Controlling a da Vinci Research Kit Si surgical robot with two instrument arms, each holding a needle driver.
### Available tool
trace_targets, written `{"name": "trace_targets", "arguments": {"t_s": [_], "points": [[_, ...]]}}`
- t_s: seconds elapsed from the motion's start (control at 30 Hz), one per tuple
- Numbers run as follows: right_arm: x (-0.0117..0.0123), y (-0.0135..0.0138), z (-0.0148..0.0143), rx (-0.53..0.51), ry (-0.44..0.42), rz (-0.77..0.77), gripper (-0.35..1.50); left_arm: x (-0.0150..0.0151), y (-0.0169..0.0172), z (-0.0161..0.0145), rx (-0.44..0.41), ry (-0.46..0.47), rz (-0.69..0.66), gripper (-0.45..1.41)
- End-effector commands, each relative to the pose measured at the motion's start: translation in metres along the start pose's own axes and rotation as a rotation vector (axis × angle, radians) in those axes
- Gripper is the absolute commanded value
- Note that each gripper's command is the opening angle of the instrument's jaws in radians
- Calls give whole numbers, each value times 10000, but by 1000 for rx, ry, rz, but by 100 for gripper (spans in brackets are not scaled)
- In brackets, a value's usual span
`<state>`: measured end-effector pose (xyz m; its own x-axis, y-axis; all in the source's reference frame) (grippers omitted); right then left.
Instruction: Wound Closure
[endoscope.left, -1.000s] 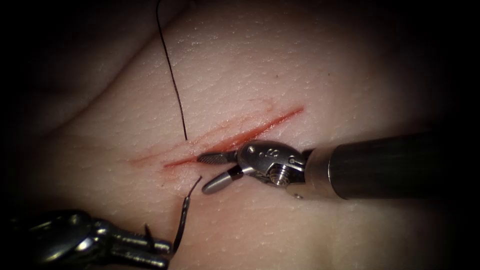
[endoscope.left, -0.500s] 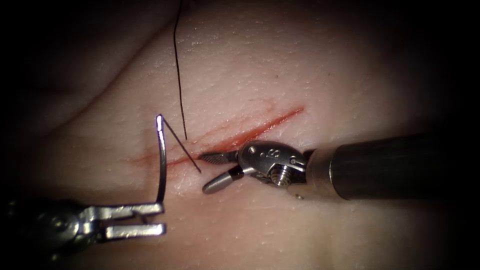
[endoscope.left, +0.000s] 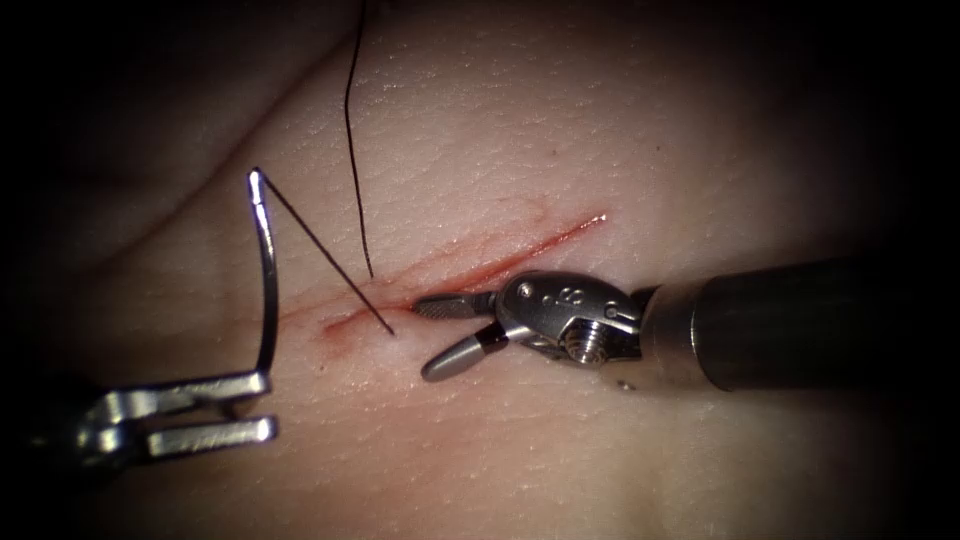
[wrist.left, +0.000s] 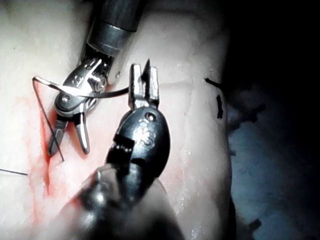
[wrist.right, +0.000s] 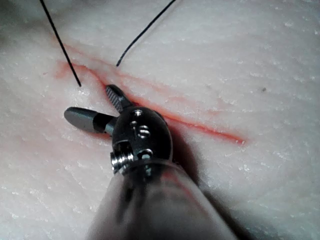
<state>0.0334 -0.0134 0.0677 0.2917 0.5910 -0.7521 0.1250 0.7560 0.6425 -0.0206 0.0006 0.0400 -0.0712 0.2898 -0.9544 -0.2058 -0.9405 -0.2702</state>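
My left tool (endoscope.left: 268, 405) sits low on the left of the cut (endoscope.left: 500, 262), shut on the curved needle (endoscope.left: 268, 290) near its pointed end. The needle stands free of the tissue (endoscope.left: 600, 130), its tail end up. From that tail, thread (endoscope.left: 325, 255) slants down into the tissue just below the cut. A second strand (endoscope.left: 352, 150) drops from above into the upper edge of the cut. My right tool (endoscope.left: 437, 333) lies along the cut with jaws open, holding nothing. The left wrist view has the needle (wrist.left: 120, 92), left tool (wrist.left: 144, 82) and right tool (wrist.left: 69, 149). The right wrist view has the right tool (wrist.right: 89, 102) and both strands (wrist.right: 60, 45).
Red fluid (endoscope.left: 345, 325) stains the cut and the skin around its left end. The right tool's dark shaft (endoscope.left: 800, 320) stretches across the tissue to the right. The tissue falls away into a dark fold at upper left (endoscope.left: 150, 150).
The left tool has carried the needle up and to the left, away from the cut, drawing thread out through the tissue. The right tool has shifted slightly to the right, jaws still open.
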Motion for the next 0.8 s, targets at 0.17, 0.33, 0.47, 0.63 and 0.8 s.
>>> {"name": "trace_targets", "arguments": {"t_s": [0.17,0.33,0.47,0.63,0.8], "points": [[17,-3,14,-3,31,4,113,6,10,5,-17,19,15,-45],[15,-2,26,-4,32,0,116,8,10,5,-18,24,20,-45],[13,1,33,-9,32,-2,118,7,9,5,-19,24,21,-45],[10,5,45,-14,32,-7,121,7,11,5,-18,24,21,-45],[7,5,51,-9,32,-11,118,6,10,5,-19,24,21,-45]]}}
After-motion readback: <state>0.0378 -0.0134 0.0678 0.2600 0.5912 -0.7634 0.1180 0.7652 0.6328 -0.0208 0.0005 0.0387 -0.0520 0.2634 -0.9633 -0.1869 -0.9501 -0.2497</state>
